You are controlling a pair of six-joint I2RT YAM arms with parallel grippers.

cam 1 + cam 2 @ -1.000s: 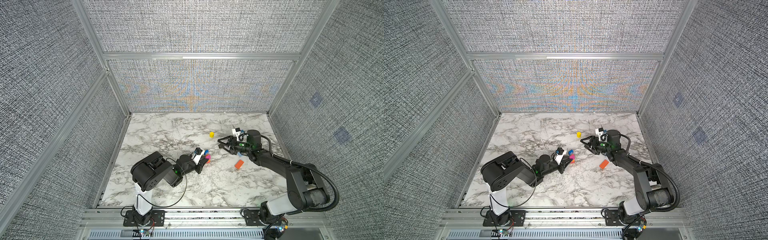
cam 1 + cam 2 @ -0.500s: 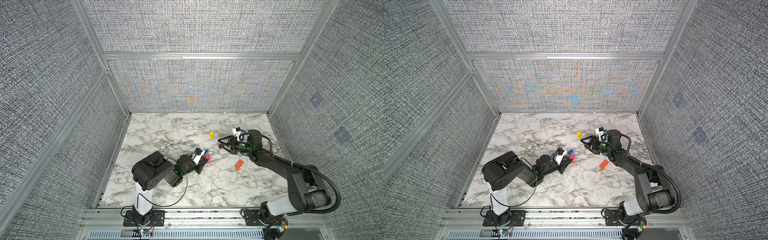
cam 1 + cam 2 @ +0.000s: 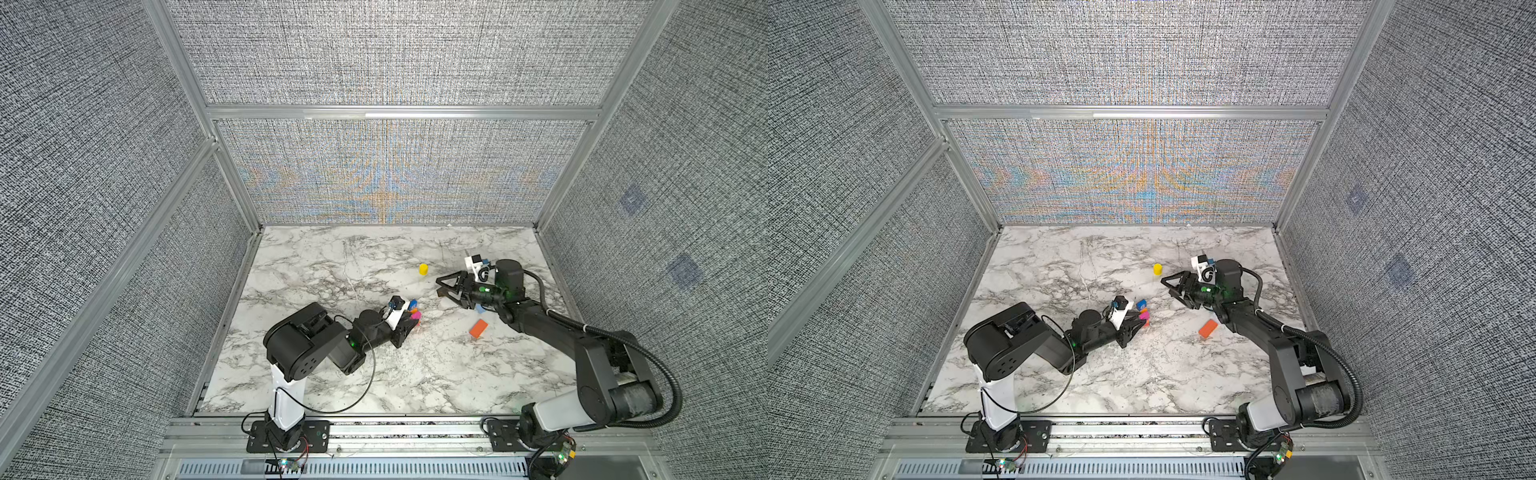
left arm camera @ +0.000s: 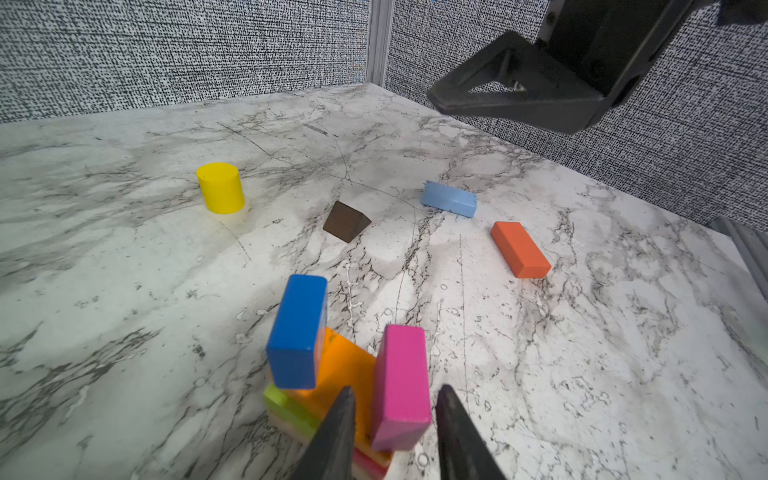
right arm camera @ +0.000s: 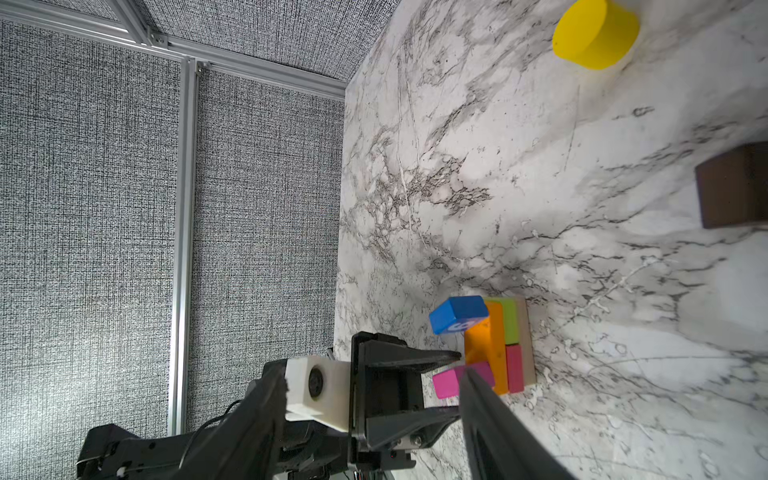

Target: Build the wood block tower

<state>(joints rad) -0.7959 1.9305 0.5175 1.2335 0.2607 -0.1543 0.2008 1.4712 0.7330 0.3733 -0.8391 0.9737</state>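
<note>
My left arm [image 3: 307, 345] lay folded low over the worktop [image 3: 415, 374], its elbow back near its base and its forearm stretched toward the middle. The wrist dipped, so the left jaws pointed forward and down. Their fingertips [image 4: 344, 409] stood a little apart, with a narrow gap between them. My right arm [image 3: 552, 332] reached long from its base along the right side. The right jaws hung above the worktop, spread wide and empty, fingertips [image 4: 540, 112] aimed toward the middle.

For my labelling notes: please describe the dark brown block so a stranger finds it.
On the marble tabletop, skip the colourful stack. The dark brown block lies between the yellow cylinder and the light blue brick: the only dark, wedge-shaped piece.
</note>
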